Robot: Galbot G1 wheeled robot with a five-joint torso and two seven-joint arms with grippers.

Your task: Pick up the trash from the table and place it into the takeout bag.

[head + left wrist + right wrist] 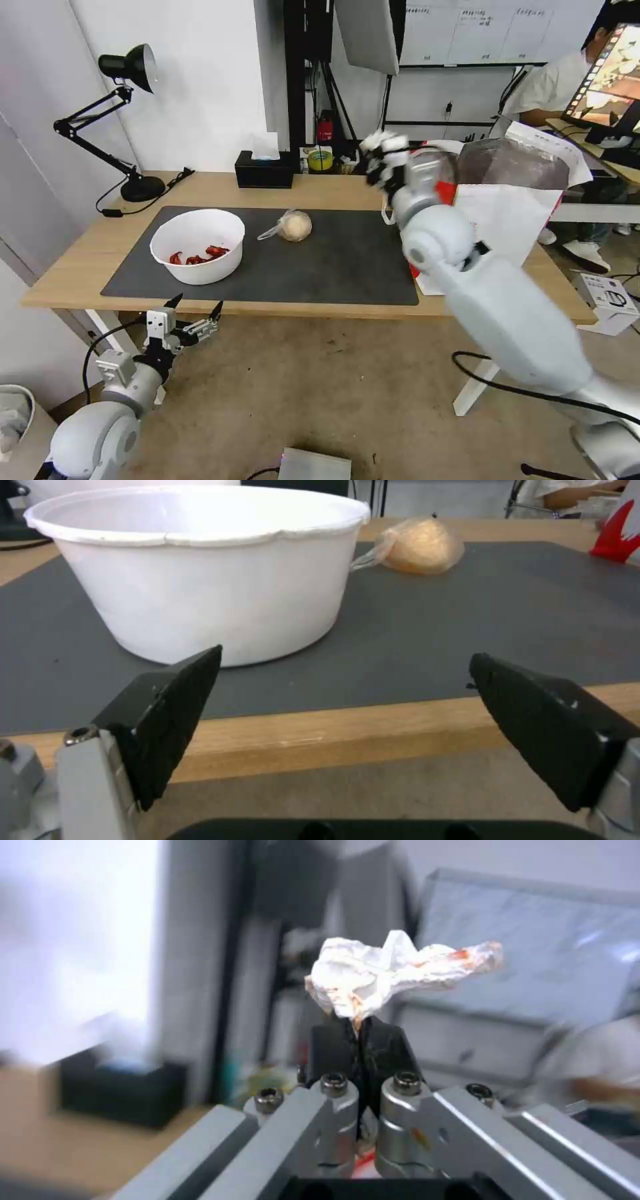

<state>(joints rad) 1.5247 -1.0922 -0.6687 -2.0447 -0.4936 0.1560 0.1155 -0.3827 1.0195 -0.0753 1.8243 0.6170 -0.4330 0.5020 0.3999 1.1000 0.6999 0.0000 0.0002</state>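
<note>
Tissue: crumpled white tissue [393, 972] with orange-red stains, pinched at its lower edge between the black fingertips [333, 1045] of the right hand [360, 1040]; the grip is at one end, so most of the wad juts free beyond the tips.
Right hand: raised above the far side of the counter [320, 190], at about 1 o'clock from the mat's centre, just beside the takeout bag [507, 213]; I judge it is held this high so the tissue can clear the bag's rim.
Left hand: left hand [194, 316] hovers in front of the counter's near edge, at 7 o'clock from the mat's centre, fingers spread wide and gripping nothing, parked low, facing the bowl's side.
Bowl: white round bowl [197, 245] stands upright on the dark grey mat [347, 267] toward 9 o'clock; a few red scraps [200, 256] lie on its bottom.
Wrapped ball: tan ball wrapped in clear plastic [293, 226] rests on the mat at about 1 o'clock, apart from the bowl.
Takeout bag: stands open at the counter's 3 o'clock end, foil lining showing; I cannot tell its contents.
Tissue box: black tissue box [265, 170] sits at 12 o'clock at the back edge.
</note>
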